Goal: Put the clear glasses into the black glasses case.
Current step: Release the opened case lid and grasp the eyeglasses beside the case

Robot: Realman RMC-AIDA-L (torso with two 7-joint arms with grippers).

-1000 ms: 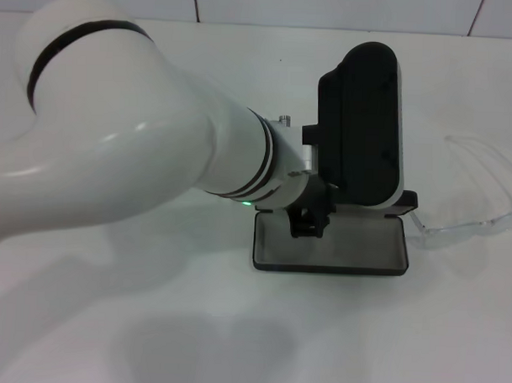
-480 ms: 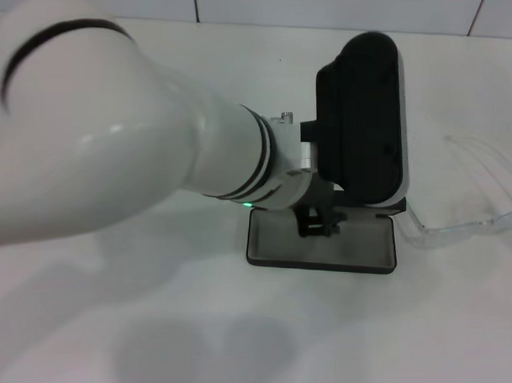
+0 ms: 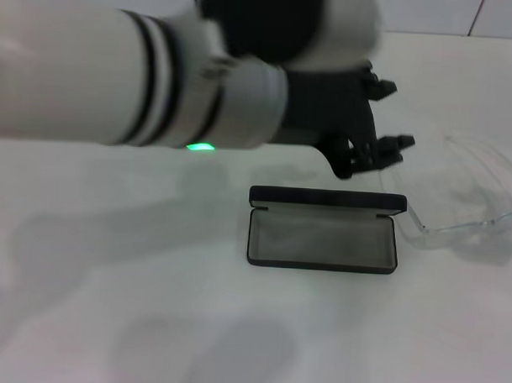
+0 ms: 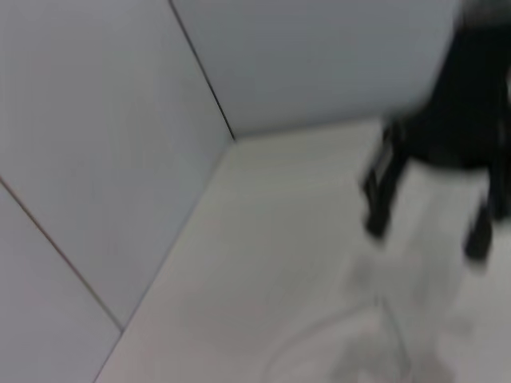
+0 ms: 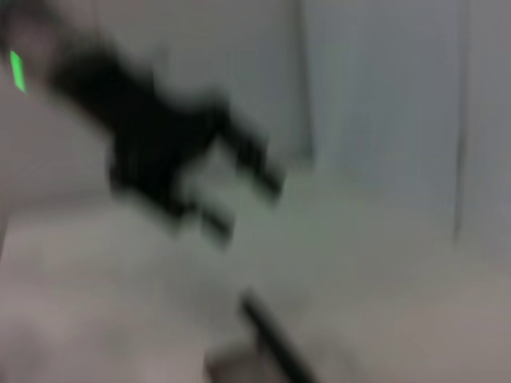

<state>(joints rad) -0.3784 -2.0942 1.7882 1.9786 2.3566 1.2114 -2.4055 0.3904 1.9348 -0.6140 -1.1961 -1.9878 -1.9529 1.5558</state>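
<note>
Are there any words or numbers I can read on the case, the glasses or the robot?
None can be read.
Case: open, plain black shell and grey lining, no label showing.
Glasses: clear plastic, no print visible.
Left gripper: black, raised behind the case, no markings legible.
Both wrist views are too blurred to show any text.

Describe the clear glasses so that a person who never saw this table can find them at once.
Start at the open black glasses case in the middle of the white table. Just to its right, touching its far right corner, lie the clear glasses. They are fully transparent, arms included, so only faint outlines show, unlike the dark case and the black left gripper above it.
</note>
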